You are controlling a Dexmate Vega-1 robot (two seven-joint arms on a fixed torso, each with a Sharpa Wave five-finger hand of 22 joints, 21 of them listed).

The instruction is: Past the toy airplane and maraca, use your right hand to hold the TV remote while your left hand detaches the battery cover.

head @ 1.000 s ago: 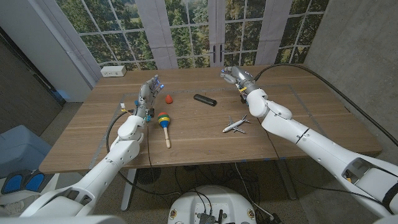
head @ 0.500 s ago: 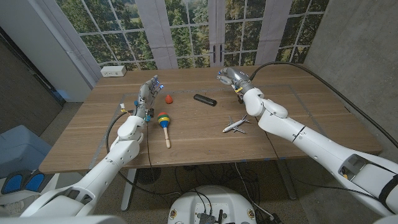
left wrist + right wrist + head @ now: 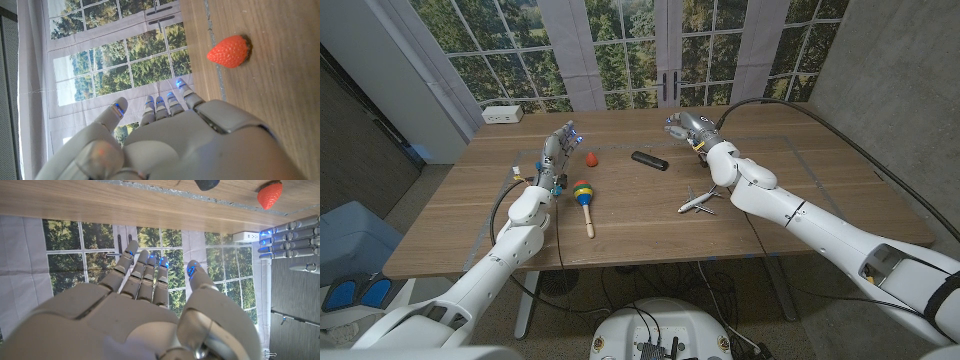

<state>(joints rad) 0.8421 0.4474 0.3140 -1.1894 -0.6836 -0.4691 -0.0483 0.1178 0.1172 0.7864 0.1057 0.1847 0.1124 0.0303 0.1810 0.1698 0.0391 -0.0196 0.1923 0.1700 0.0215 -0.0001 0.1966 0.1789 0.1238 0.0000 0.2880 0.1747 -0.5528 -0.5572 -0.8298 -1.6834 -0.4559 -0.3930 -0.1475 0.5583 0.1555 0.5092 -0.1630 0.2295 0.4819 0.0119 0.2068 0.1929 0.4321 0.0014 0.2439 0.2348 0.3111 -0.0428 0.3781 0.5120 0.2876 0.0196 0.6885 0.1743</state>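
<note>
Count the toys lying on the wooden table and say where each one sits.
3: a strawberry by the left hand, a maraca nearer the front, and an airplane beside the right forearm.

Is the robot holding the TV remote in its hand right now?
No, the TV remote lies by itself on the table, with the right hand open beside it, not touching.

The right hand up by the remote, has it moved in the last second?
Yes. The right hand has drifted toward the robot's left, closing on the TV remote, which lies where it was.
</note>
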